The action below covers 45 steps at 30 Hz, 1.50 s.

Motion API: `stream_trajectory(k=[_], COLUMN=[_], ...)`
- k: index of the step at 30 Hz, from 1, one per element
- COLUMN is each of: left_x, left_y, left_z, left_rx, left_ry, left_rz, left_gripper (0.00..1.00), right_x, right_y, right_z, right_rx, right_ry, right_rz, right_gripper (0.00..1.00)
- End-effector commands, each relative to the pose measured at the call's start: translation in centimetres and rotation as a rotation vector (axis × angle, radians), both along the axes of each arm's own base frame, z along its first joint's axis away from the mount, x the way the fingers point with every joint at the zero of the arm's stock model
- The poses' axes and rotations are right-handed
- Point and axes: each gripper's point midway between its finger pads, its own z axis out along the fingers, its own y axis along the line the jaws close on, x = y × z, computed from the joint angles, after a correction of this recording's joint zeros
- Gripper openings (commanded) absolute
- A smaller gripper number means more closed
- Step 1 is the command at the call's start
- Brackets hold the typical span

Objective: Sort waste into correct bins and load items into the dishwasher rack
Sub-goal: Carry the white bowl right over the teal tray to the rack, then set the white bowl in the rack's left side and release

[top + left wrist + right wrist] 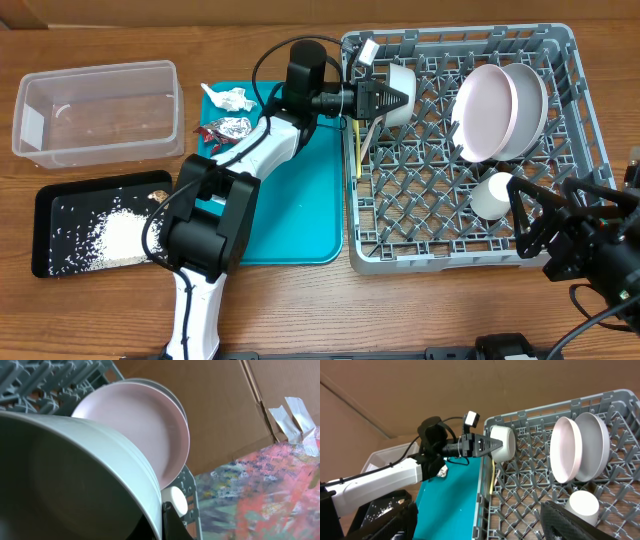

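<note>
Two claws hung over the wooden desk (300, 310), brown cardboard (420, 390) behind. The left claw (392, 98) clamped the bowl (405, 76) at the rack's (420, 200) far-left corner, and the right claw (520, 215) gaped beside the cup (490, 198).

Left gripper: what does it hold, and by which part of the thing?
The left gripper holds the pale grey bowl by its rim, over the dishwasher rack.
</note>
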Motion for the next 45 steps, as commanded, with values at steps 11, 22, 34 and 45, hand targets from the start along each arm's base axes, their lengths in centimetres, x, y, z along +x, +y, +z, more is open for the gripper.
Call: stream_trajectory(k=[11,22,34,45], left_x=[-0.9,-0.4,0.4,-0.4], left_y=[0.6,3.4,6.9,8.3], left_z=[-1.7,-3.1,-3.1,-3.8], left_rx=[0.012,0.038,0.018,0.019], left_ry=[0.049,0.115,0.192,0.251], left_rz=[-0.042,-0.046,-0.048,-0.081], left_gripper=[0.04,0.05,0.18,0.36], right_x=[-0.2,-0.1,-0.1,-0.1], right_y=[-0.1,-0.3,-0.5,-0.5], right_z=[0.1,0.1,0.1,0.0], right_rx=[-0.004,-0.007,-0.013,-0.015], right_ry=[-0.004,-0.006,-0.006,-0.001], right_rz=[-0.006,-0.013,-0.024,-0.027], right_gripper=[0.83,0.83,0.83,0.83])
